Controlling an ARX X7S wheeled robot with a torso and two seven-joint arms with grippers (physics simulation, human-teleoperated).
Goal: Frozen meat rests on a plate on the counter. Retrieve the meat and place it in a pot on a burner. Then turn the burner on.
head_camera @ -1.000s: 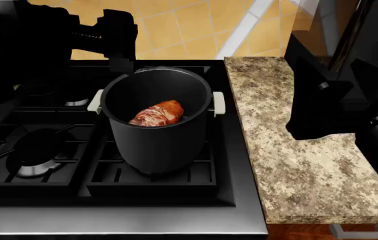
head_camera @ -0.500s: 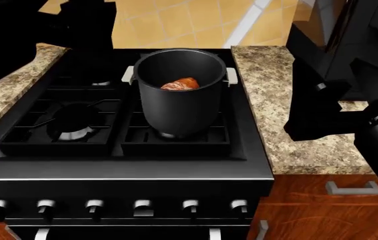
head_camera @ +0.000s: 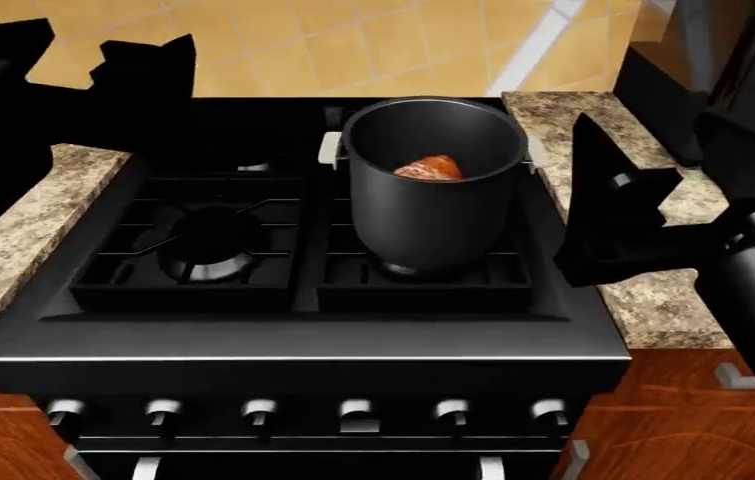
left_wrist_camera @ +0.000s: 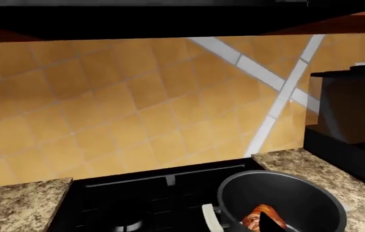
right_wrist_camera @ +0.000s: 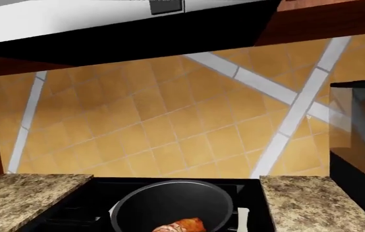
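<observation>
The dark grey pot [head_camera: 431, 215] stands on the stove's right front burner. The reddish frozen meat [head_camera: 428, 167] lies inside it. Pot [left_wrist_camera: 285, 193] and meat [left_wrist_camera: 258, 218] also show in the left wrist view, and pot [right_wrist_camera: 169, 203] and meat [right_wrist_camera: 183, 225] in the right wrist view. My left gripper [head_camera: 77, 65] is a dark shape left of the pot, raised, its fingers apart and empty. My right gripper [head_camera: 611, 210] hangs just right of the pot over the speckled counter [head_camera: 651, 295]; its jaws are hidden. The plate is out of view.
A row of grey knobs [head_camera: 452, 411] runs along the black stove's front. An empty burner [head_camera: 210, 245] lies left of the pot. A tall black appliance [head_camera: 697, 80] stands on the counter at the back right. Counter [head_camera: 17, 250] also flanks the stove's left.
The head view has pulled back and down, so the stove front and all its knobs now show. My left gripper has moved left, away from the pot. The meat stays in the pot.
</observation>
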